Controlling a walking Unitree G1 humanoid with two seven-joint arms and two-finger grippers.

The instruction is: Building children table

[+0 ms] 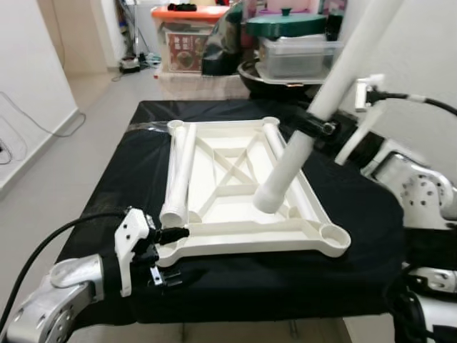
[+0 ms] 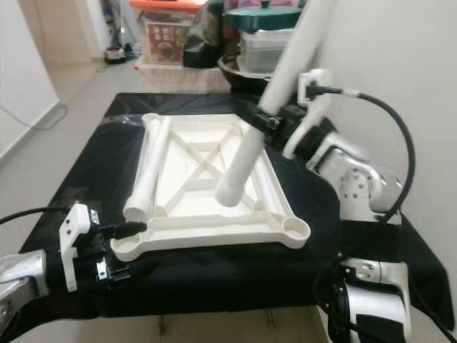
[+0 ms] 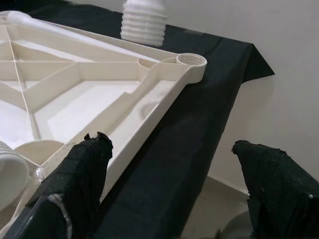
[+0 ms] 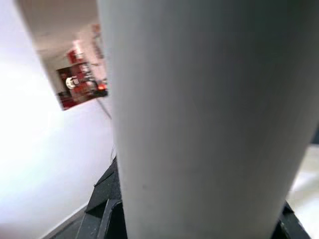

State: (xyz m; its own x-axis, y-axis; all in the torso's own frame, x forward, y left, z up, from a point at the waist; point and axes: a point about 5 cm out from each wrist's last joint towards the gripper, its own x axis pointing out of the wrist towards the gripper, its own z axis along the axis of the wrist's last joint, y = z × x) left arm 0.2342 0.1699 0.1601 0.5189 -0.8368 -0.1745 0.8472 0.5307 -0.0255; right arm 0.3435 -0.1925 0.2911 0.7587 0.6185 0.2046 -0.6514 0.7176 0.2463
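black-draped table | tabletop frame upside down | right end effector grips leg | left end effector wide

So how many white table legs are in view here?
3: one leg held tilted in the right gripper, two lying in the tabletop, along its left and right sides. Others may be hidden.

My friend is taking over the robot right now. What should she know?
Right gripper: shut on a white table leg, held tilted above the upside-down tabletop.
Left gripper: open, at the tabletop's near-left corner, fingers on either side of its edge.
Tabletop lies on the black cloth. Two more legs lie loose inside it.
Done: one leg picked up. No leg stands in a corner socket yet.
Left: fit the legs into the sockets.
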